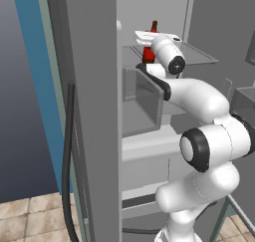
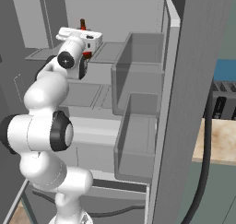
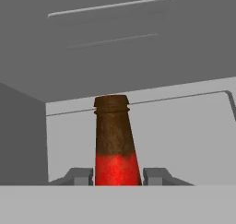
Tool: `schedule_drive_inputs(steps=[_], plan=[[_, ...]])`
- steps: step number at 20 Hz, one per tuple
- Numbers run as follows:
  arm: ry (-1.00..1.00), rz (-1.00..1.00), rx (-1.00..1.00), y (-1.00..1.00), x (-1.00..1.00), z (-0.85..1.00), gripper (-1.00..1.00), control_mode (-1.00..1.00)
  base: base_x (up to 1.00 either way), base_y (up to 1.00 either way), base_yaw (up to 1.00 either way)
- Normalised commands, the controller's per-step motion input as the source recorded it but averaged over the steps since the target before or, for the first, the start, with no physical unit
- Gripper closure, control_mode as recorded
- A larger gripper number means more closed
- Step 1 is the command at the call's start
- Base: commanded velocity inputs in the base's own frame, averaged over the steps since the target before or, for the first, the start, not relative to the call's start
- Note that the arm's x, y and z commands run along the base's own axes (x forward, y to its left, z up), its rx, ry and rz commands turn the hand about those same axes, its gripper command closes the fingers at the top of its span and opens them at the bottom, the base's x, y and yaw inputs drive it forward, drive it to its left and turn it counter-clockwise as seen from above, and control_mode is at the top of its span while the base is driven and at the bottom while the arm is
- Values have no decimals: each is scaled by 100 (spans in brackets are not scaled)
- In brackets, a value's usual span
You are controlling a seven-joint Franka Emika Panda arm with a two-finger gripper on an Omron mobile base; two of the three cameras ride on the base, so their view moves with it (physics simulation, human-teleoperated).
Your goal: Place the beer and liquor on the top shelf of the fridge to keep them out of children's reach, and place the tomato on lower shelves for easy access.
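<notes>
My gripper [image 3: 117, 176] is shut on the beer [image 3: 115, 140], a slim brown bottle with a red label, held upright between the two fingertips [image 3: 79, 176]. From the left base view the beer [image 1: 153, 29] stands at the top shelf [image 1: 201, 58] of the open fridge [image 1: 94, 111], with the gripper [image 1: 149, 43] around its body. The right base view shows the same beer neck [image 2: 83, 24] above the gripper [image 2: 84, 39], at the top shelf [image 2: 109, 52]. I cannot tell whether the bottle's base rests on the shelf. The liquor and the tomato are out of view.
Clear boxy door bins [image 2: 138, 71] [image 2: 136, 144] hang on the open door to the right of my arm. Lower shelves [image 2: 87, 94] lie beneath the hand. The fridge ceiling [image 3: 115, 43] is close above the bottle top. A dark door handle [image 1: 67, 156] runs down the near door.
</notes>
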Motion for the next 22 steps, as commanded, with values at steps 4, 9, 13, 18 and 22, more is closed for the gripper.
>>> schedule_drive_inputs(steps=[4, 9, 13, 18, 22], plan=[[0, 0, -1, 7, 52, 0, 100, -100, 0, 0, 0], [0, 0, -3, 14, 54, -1, 100, -100, 0, 0, 0], [0, 0, -3, 12, 49, -5, -100, -100, 0, 0, 0], [0, 0, -1, 6, 47, -1, -100, -100, 0, 0, 0], [0, 0, 0, 0, 35, 0, -100, -100, 0, 0, 0]])
